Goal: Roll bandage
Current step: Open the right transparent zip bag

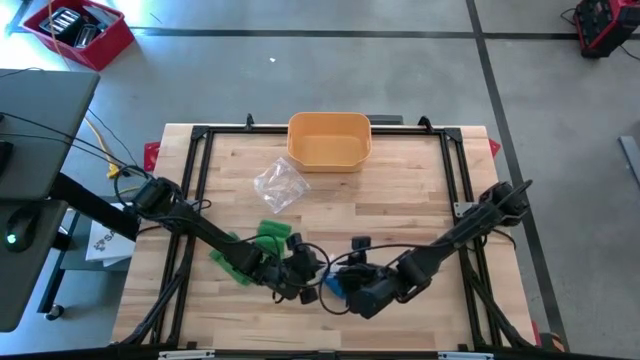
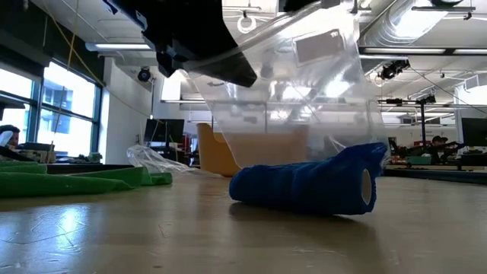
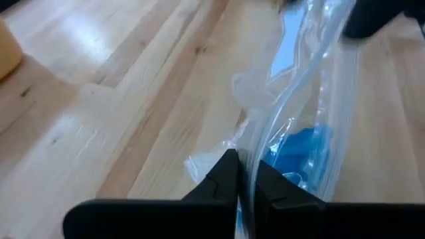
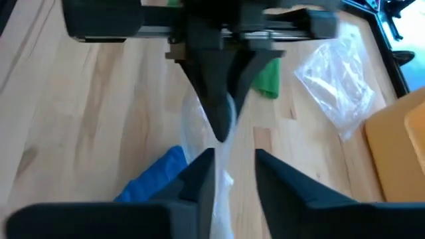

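Bandage [image 2: 308, 186] work looks nearly done: the blue roll is wound and lies on its side on the bench [image 2: 228, 243], long axis level, open end toward the low view's right. Left gripper [image 3: 244, 182] pinches the clear bag [image 2: 297, 84] above it; right gripper [image 4: 234, 166] stands apart around the film.

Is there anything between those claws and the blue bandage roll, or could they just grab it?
Yes: a clear plastic bag. The blue bandage roll lies on the table at the bag's lower end. The left claw is pinched shut on the plastic; the right claw stands open around the same bag, facing it.
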Motion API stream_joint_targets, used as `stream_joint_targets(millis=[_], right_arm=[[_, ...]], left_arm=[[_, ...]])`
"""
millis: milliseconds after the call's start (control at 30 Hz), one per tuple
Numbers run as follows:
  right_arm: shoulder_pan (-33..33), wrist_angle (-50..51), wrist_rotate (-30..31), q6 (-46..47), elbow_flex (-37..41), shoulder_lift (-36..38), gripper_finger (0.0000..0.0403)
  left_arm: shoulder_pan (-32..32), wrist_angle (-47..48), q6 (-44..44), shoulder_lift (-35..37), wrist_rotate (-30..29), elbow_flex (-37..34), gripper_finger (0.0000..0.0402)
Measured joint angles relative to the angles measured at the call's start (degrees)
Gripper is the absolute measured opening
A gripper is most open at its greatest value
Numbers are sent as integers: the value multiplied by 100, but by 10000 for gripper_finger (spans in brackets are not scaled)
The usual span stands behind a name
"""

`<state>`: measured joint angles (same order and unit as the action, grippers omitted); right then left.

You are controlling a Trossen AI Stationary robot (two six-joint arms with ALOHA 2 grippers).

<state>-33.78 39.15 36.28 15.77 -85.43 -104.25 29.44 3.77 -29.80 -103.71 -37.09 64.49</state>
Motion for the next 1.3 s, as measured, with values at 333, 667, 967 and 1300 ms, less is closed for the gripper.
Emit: stream_joint_targets(millis=[333, 667, 967, 1300], right_arm=[[-543, -862, -40, -1180, -7, 291, 133], [-305, -896, 257, -2219, -7, -162, 133], [314, 213, -532, -1245, -2, -213, 133], [384, 156, -1324, -1290, -2, -740, 133]], left_arm=[[76, -57, -460, 5, -834, 0, 0], [98, -239, -400, 7, -1082, 2, 0], [160, -549, 173, 7, -1443, 1, 0], [495, -527, 751, 5, -3011, 0, 0]])
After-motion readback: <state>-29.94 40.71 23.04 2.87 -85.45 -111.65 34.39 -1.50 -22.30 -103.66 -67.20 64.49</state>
